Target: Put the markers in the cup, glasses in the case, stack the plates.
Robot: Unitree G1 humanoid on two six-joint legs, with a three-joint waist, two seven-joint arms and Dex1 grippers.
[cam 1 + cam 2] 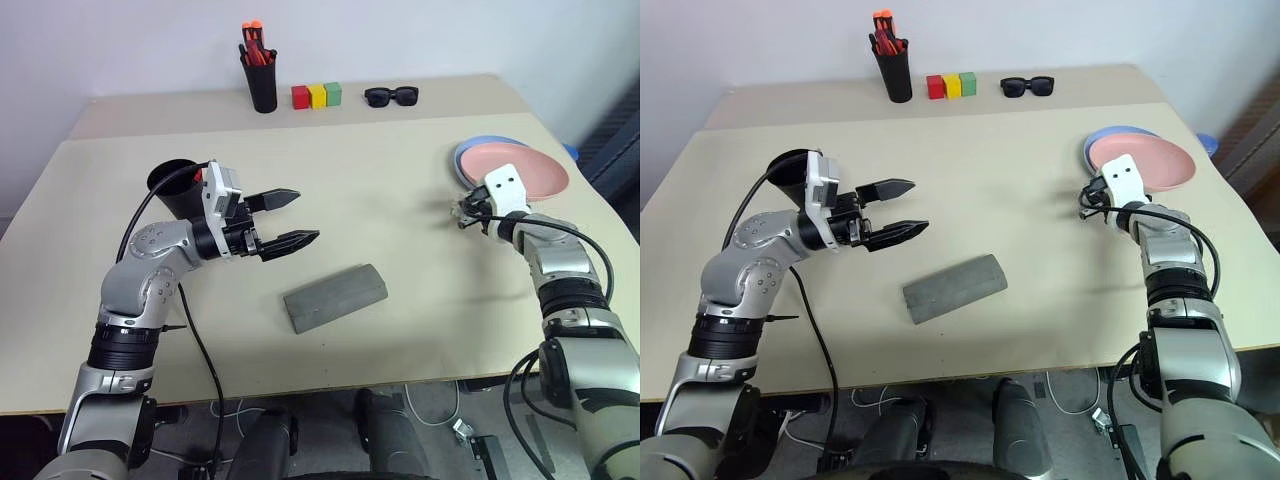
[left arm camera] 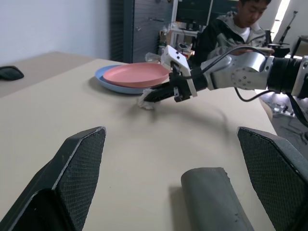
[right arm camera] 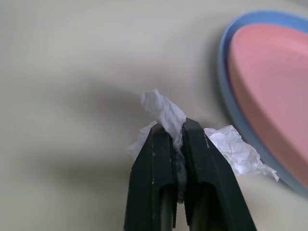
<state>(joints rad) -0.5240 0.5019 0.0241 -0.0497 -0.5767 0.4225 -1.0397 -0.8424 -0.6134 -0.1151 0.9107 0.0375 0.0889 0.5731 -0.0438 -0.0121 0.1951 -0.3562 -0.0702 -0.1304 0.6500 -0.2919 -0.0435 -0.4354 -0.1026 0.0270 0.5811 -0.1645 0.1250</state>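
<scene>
The right pincer (image 3: 177, 129) is clenched on a crumpled piece of white tissue paper (image 3: 226, 149), which lies on the beige surface (image 1: 380, 180) just beside the plates. The two round shallow plastic plates are stacked near the right edge of the surface, the pink plate (image 1: 520, 168) resting on the light blue plate (image 1: 470, 150); only the rim of the blue one shows around it.

The left pincer (image 1: 298, 218) is released, its two black fingers (image 2: 72, 173) spread wide, held level above the surface and pointing towards the robot's right. Directly behind the left wrist stands the wide plain black tapered plastic cup (image 1: 168, 180), upright; something red shows at its rim, but what it is cannot be told.

The grey felt-like oblong glasses case (image 1: 335, 297) lies shut on the surface, near the front edge and below the left pincer, well apart from the plates.

Along the back of the surface stand a narrow black pen cup holding orange-red pens (image 1: 260, 75), three small blocks in a row, red, yellow and green (image 1: 316, 95), and a pair of chunky black sunglasses (image 1: 391, 96).

A person in a dark jacket (image 2: 226, 29) sits beyond the plates in the left wrist view.

No brand, label or writing can be read on any item.
</scene>
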